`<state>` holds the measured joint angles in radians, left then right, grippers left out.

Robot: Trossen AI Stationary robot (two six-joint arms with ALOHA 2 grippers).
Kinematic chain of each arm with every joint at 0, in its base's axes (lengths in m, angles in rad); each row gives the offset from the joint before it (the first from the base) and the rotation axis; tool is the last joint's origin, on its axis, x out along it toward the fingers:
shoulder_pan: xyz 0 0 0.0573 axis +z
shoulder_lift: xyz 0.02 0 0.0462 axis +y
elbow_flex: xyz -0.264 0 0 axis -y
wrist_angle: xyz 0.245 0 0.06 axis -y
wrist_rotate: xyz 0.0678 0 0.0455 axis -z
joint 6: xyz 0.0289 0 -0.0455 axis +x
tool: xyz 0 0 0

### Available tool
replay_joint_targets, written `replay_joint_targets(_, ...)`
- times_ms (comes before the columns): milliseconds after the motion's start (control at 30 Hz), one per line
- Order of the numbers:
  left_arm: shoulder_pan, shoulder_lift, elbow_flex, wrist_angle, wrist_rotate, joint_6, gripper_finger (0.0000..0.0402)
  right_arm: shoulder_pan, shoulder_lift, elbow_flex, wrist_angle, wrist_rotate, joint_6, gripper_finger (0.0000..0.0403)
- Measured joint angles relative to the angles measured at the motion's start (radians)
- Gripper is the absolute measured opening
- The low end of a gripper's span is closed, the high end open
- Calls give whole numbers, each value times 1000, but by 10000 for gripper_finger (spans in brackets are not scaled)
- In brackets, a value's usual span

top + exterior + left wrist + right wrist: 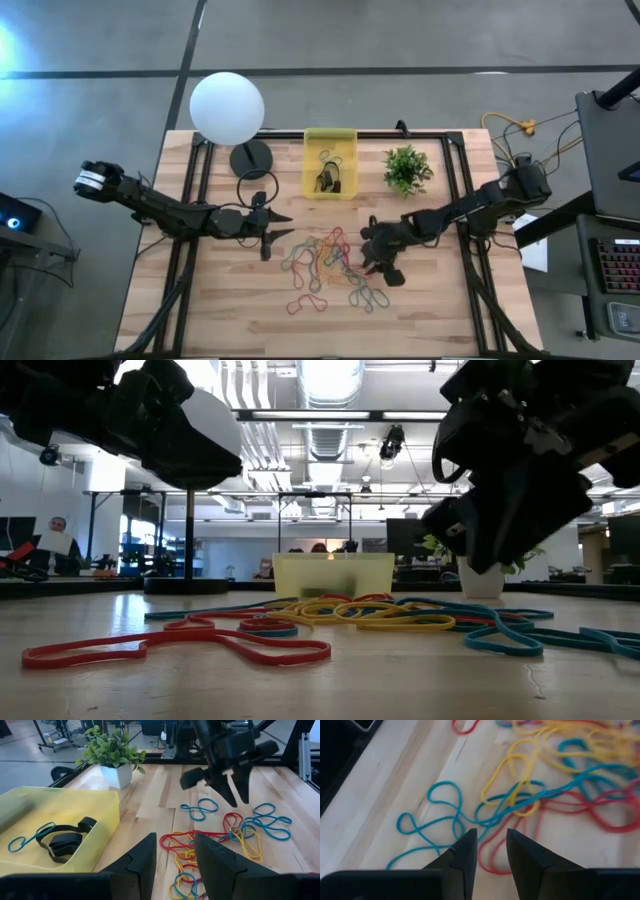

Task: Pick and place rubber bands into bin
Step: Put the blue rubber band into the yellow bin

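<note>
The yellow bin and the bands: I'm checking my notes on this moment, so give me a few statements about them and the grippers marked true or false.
1. The bin already holds some bands, black ones among them. True.
2. The rubber bands left on the table lie in a loose pile between the two grippers. True.
3. The right gripper hangs over the bin. False: it is at the pile's right edge, fingers apart above a blue band, nothing held.
4. The left gripper grips a red band. False: it is open and empty, at the pile's left edge.
5. The white globe lamp stands inside the bin. False: it stands on the table beside it.
</note>
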<state>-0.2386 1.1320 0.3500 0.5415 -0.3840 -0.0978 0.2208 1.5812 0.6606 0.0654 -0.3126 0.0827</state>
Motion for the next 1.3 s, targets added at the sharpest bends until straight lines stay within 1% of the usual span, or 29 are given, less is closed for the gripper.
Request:
replay_joint_targets(167, 0, 0, -1, 0, 0, 0, 118, 35, 65, 35, 1, 0, 37, 86)
replay_joint_targets(433, 0, 0, -3, 0, 0, 0, 118, 42, 130, 82, 1, 1, 87, 79)
replay_joint_targets(600, 0, 0, -3, 0, 0, 0, 118, 41, 137, 91, -2, 2, 102, 82)
replay_joint_targets(767, 0, 0, -4, 0, 0, 0, 118, 41, 131, 92, -6, 34, 120, 76)
replay_joint_targets(900, 0, 0, -4, 0, 0, 0, 118, 41, 135, 92, -15, 37, 129, 76)
replay_joint_targets(1067, 0, 0, -4, 0, 0, 0, 118, 41, 133, 92, -18, 39, 157, 96)
replay_joint_targets(1300, 0, 0, -5, 0, 0, -1, 118, 38, 133, 103, -84, 55, 255, 154)
